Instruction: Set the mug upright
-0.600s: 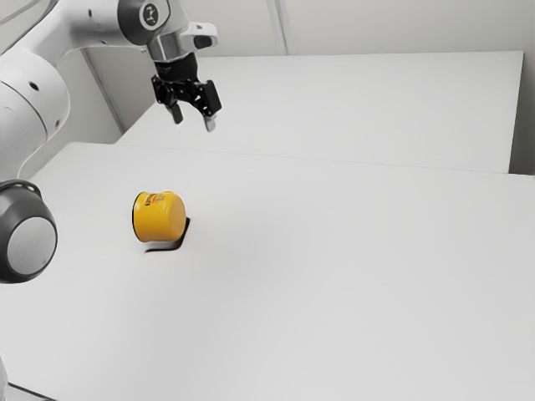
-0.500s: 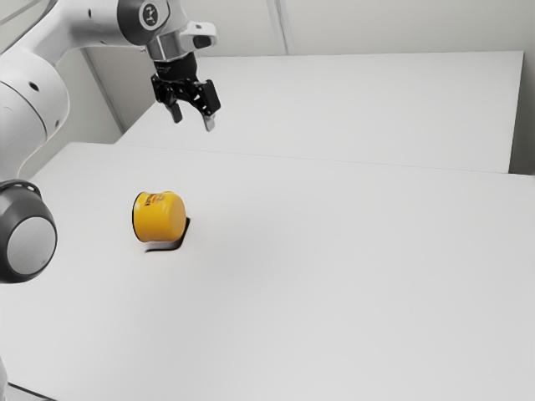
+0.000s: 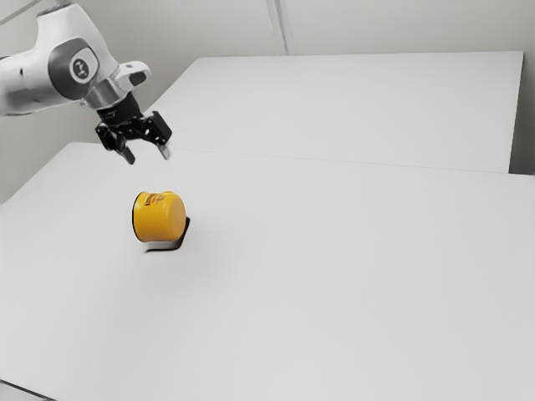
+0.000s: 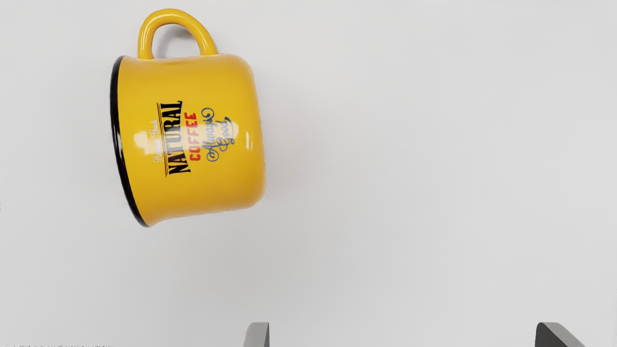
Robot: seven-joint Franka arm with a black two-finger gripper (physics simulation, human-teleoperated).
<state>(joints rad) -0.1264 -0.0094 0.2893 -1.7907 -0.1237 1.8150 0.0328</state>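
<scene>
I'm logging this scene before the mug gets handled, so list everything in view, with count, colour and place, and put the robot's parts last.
Mug: one, yellow with a black rim, lying on its side toward the exterior view's left.
Handle: one, yellow, on the mug's side.
Lettering: one printed design, black, red, blue and pale, on the mug's wall.
Dark bent mark: one, blackish, beside the mug's lower edge, perhaps shadow.
Table: one, pale grey, beneath the mug.
Flat surface: one, pale, beyond the table.
Arm: one, white and grey, exterior view's upper left.
Gripper: one, black, open above the table.
</scene>
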